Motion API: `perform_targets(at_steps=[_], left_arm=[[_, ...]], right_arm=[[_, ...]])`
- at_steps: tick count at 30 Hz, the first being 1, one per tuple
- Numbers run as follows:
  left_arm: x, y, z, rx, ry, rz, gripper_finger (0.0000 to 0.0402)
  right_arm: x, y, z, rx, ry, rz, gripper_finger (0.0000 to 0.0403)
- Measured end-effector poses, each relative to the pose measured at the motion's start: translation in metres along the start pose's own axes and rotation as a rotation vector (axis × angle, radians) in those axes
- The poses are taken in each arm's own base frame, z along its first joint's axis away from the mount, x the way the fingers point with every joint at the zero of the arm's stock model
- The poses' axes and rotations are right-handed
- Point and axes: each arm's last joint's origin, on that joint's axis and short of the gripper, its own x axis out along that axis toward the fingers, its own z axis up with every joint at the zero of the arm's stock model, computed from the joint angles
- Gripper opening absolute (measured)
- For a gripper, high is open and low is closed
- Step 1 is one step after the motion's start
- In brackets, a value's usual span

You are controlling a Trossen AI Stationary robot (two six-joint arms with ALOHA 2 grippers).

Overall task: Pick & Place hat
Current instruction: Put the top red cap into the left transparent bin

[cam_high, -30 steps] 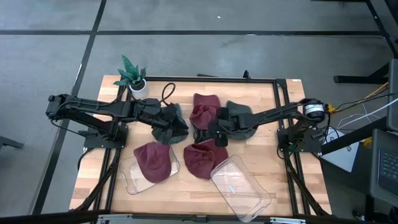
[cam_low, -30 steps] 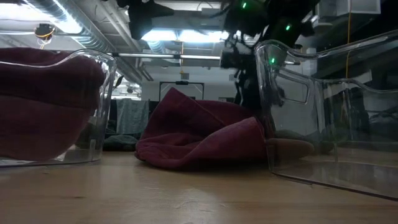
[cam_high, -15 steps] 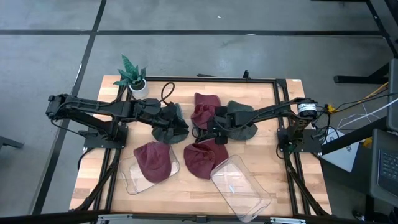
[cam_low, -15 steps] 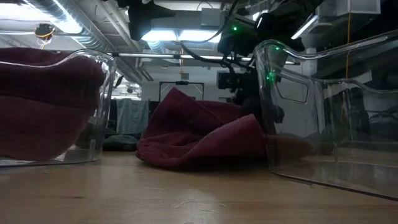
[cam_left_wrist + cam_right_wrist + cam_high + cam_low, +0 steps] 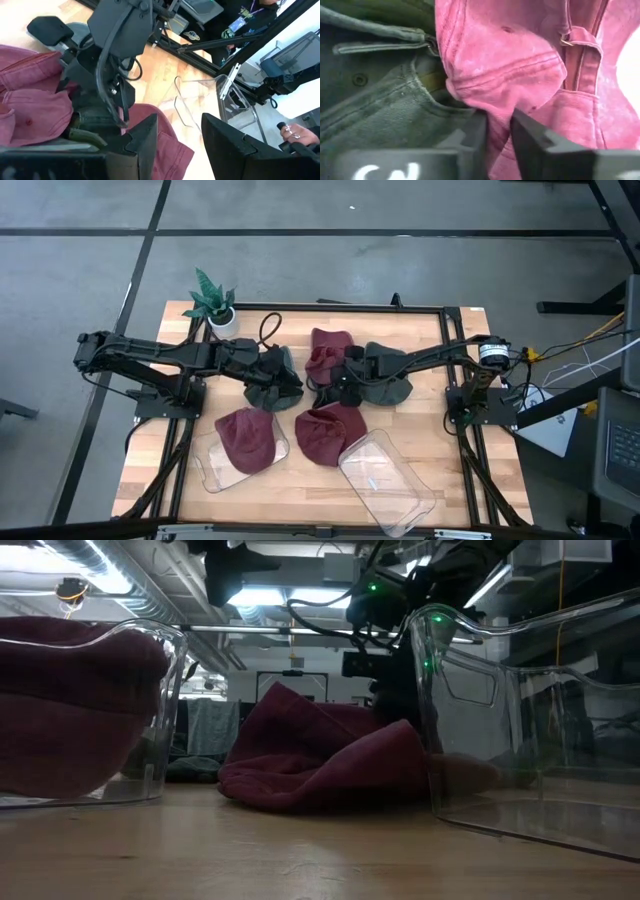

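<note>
The right gripper (image 5: 495, 131) was pinched on a fold of the maroon cap (image 5: 520, 65), which lay just beside the dark green cap (image 5: 375, 95). The left gripper (image 5: 283, 376) was held apart over another dark cap (image 5: 272, 391).

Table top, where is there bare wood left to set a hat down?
Bare wood shows along the near edge of the table, left of the tub holding a red hat; beside the potted plant at the far edge; and right of the empty clear tub. The middle is crowded: red hats, green hats and both end effectors.
</note>
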Motion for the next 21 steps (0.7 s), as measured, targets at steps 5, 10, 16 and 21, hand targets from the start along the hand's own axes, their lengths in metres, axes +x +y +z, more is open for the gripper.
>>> perform_targets(at_steps=[5, 10, 16, 21], left_arm=[[0.000, 0.001, -0.001, 0.025, 0.000, 0.025, 0.0147], [0.000, 0.002, 0.000, 0.070, -0.009, 0.042, 0.0147], [0.000, 0.002, 0.000, 0.121, -0.010, 0.042, 0.0147], [0.000, 0.002, 0.000, 0.130, -0.011, 0.042, 0.0147]], right_arm=[[0.000, 0.002, 0.000, 0.054, -0.009, 0.084, 0.0010], [-0.001, 0.005, 0.001, 0.145, -0.017, 0.206, 0.0012], [-0.010, 0.003, 0.017, 0.180, -0.053, 0.317, 0.0008], [-0.022, -0.010, 0.037, 0.201, -0.103, 0.387, 0.0005]])
